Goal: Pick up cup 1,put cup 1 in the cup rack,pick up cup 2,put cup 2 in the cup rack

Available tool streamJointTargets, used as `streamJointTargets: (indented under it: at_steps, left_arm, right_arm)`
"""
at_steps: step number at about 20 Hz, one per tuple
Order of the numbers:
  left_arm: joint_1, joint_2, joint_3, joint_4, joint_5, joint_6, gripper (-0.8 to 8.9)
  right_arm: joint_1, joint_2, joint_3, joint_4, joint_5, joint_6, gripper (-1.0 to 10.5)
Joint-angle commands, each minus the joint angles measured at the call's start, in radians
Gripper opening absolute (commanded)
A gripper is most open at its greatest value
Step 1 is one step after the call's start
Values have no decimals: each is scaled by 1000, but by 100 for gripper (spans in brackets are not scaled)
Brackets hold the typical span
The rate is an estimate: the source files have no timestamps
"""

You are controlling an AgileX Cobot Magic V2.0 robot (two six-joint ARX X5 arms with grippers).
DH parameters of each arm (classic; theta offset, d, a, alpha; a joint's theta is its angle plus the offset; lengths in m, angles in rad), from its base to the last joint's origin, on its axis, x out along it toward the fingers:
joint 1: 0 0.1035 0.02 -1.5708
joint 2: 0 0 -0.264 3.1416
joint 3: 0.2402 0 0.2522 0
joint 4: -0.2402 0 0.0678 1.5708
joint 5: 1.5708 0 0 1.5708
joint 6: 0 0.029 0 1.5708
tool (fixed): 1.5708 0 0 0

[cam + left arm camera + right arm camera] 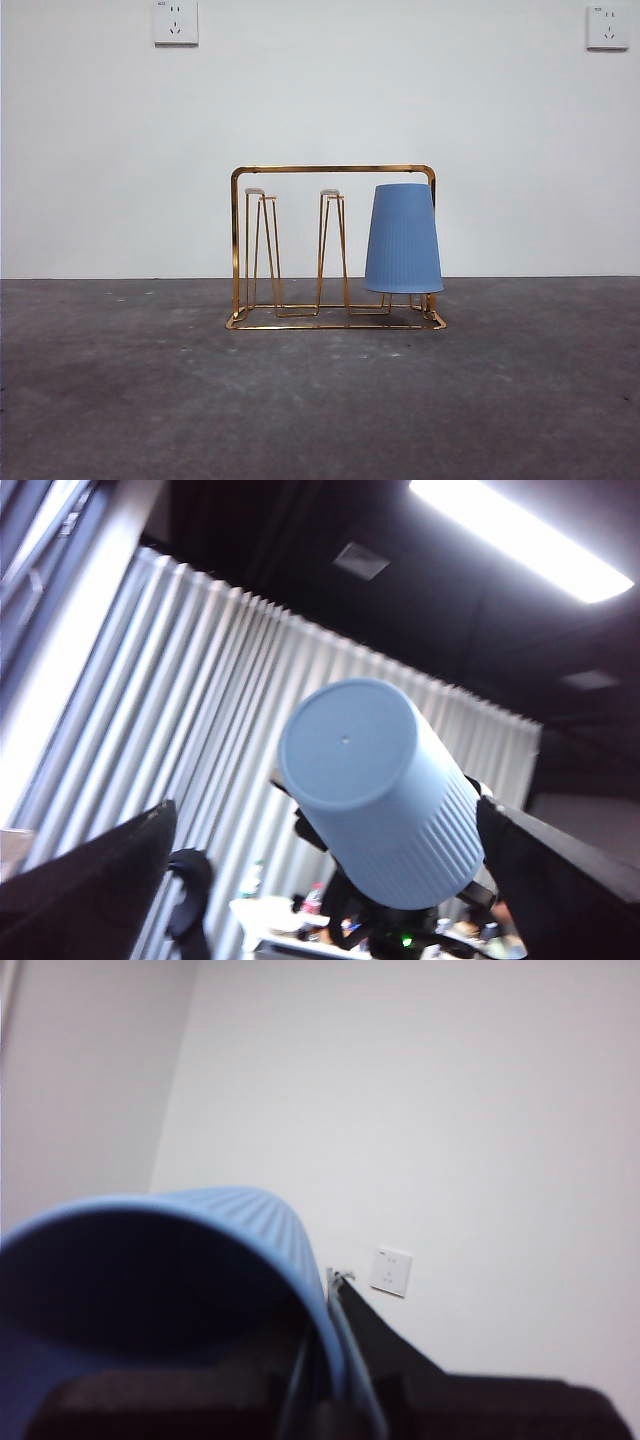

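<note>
Right wrist view first: the right gripper [332, 1385] is clenched on the rim of the held cup [200, 1230], one jaw inside the dark mouth and one outside on the ribbed blue wall, up against a white wall with a socket [390, 1271]. Over in the left wrist view that same cup [380, 790] shows its flat bottom, and the left gripper [325, 808] is released, its two black jaws spread wide on either side and not touching the cup. Down on the grey counter [120, 400], the cup rack [335, 170] stands midway along, toward the far edge. The racked cup [403, 240] sits upside down over the peg nearest the counter's right edge; the other pegs [262, 250] stand bare.
</note>
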Motion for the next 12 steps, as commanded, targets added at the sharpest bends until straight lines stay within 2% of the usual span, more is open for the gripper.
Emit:
streamJointTargets:
  at_steps: [1,12]
  left_arm:
    - [-12,27,-6,68,-13,-81,508]
    - [-34,55,-6,165,-66,-85,504]
  right_arm:
    - [1,24,-5,24,-2,-7,-16]
    - [1,134,-5,36,-2,-10,-16]
